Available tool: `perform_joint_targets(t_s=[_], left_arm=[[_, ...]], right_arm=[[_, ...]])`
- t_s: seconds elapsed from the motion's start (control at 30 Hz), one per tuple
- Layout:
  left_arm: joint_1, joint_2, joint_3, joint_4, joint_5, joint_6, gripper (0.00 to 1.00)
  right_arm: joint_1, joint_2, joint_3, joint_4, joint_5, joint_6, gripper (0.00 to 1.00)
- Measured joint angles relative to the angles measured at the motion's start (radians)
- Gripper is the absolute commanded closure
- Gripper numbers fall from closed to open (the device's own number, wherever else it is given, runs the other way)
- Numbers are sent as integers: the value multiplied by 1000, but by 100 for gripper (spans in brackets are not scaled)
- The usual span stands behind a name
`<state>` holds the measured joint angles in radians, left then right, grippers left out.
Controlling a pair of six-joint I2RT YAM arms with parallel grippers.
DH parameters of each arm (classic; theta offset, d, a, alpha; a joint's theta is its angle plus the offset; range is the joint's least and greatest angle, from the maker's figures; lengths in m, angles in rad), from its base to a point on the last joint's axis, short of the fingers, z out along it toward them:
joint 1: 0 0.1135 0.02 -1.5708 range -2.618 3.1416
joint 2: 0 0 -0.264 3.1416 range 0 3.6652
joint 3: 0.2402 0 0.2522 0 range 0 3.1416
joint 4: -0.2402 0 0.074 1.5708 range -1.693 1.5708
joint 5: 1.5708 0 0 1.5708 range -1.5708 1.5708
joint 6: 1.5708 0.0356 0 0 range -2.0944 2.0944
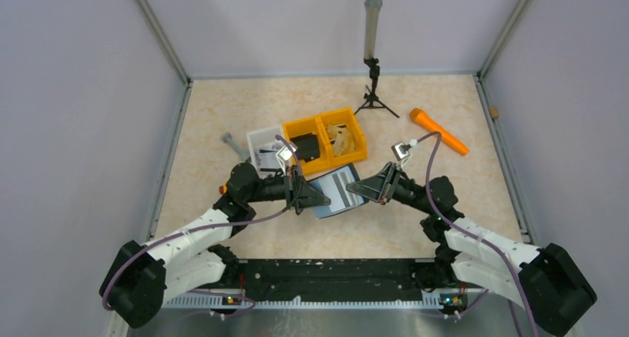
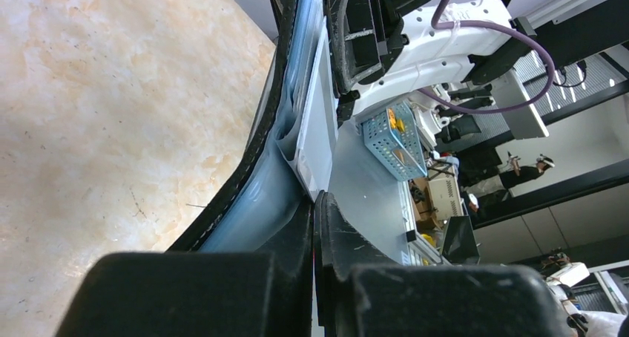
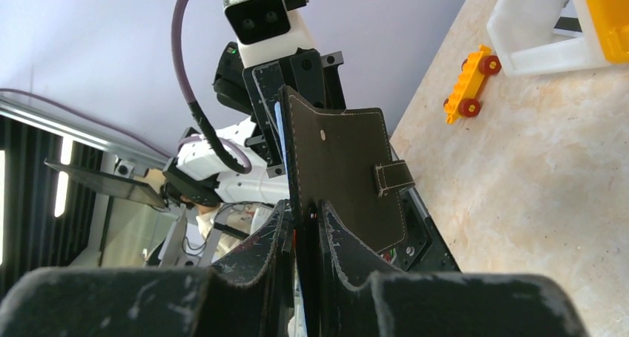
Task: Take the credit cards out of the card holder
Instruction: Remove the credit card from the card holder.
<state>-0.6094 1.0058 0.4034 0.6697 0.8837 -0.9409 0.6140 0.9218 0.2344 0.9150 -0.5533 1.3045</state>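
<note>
Left claw (image 2: 313,203) shut at a card's edge, right claw (image 3: 303,218) pinches card holder (image 3: 345,166); yellow bin (image 1: 335,115) behind.

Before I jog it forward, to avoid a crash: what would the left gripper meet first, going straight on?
The card holder, whose edge sits right at the left gripper. Just beyond it, as far as depth shows, the right gripper faces it.

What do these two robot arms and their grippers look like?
The left arm and right arm have white shells, black joints and a purple cable each. The left gripper and right gripper are black, scuffed, wedge-shaped, with two fingers.
</note>
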Motion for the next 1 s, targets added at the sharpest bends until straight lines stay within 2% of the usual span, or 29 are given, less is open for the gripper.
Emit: perform_joint_targets(t_s=[0.07, 0.13, 0.17, 0.2, 0.23, 0.53, 0.77, 1.0], left_arm=[[0, -3, 0, -5, -1, 4, 100], [0, -3, 0, -8, 0, 5, 100], [0, -3, 0, -11, 0, 5, 100], [0, -2, 0, -12, 2, 5, 100], [0, -2, 0, -12, 5, 5, 100], [5, 24, 19, -53, 40, 8, 100], [23, 24, 27, -119, 33, 47, 100], [36, 29, -7, -125, 43, 53, 100]], right_arm=[[0, 9, -1, 13, -3, 7, 98], [-1, 17, -5, 29, -8, 9, 89], [-2, 21, -5, 33, -13, 9, 89], [-2, 27, -5, 39, -18, 8, 99], [-2, 32, -5, 43, -23, 7, 100], [-8, 50, -5, 31, -42, -25, 100], [-8, 25, -21, -41, 5, -46, 100], [-14, 20, -70, -26, 59, -32, 100]])
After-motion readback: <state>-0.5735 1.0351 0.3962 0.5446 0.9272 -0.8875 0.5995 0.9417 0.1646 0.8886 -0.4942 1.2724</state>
